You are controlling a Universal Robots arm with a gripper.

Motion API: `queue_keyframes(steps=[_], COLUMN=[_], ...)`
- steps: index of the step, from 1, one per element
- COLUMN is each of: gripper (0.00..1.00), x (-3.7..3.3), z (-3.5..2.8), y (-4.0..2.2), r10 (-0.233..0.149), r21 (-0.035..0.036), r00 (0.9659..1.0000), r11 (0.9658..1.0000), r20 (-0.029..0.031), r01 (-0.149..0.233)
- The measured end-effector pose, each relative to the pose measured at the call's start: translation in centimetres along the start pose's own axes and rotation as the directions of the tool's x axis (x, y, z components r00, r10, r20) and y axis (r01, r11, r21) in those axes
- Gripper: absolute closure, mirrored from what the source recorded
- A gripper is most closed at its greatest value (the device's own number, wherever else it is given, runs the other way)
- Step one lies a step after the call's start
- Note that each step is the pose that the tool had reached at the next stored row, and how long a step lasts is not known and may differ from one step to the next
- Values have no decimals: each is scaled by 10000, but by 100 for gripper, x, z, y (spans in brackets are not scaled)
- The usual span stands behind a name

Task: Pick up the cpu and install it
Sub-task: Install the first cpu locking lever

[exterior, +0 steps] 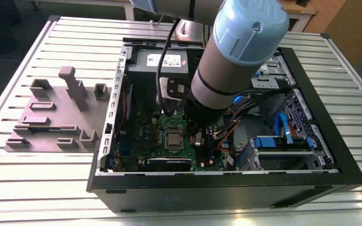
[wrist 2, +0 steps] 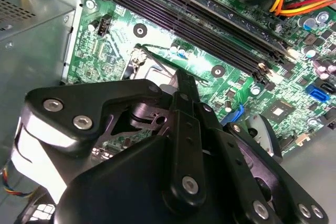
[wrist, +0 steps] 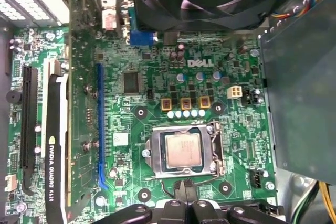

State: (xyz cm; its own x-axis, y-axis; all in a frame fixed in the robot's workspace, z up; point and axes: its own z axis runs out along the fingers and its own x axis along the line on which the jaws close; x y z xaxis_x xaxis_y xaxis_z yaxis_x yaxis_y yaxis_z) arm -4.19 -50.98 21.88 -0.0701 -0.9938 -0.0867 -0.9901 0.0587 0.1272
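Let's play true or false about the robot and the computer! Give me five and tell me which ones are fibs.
1. The cpu lies in its socket on the green motherboard. True.
2. The gripper is holding the cpu. False: it holds nothing and hovers just beside the socket, not on the cpu.
3. The computer case is closed up. False: its side is open and the parts inside show.
4. A graphics card stands on the motherboard. True.
5. The grey fixture lies to the exterior view's right of the case. False: it lies to the exterior view's left.
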Motion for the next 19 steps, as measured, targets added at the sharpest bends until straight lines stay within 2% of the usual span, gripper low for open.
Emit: queue_keyframes(steps=[10, 19], gripper=[90, 90], x=[14, 31], z=[74, 132], y=[-10, -18], r10=[-311, -458], r21=[-11, -22], r00=[9994, 9985], r11=[9995, 9990], r20=[-144, -308], r01=[311, 458])
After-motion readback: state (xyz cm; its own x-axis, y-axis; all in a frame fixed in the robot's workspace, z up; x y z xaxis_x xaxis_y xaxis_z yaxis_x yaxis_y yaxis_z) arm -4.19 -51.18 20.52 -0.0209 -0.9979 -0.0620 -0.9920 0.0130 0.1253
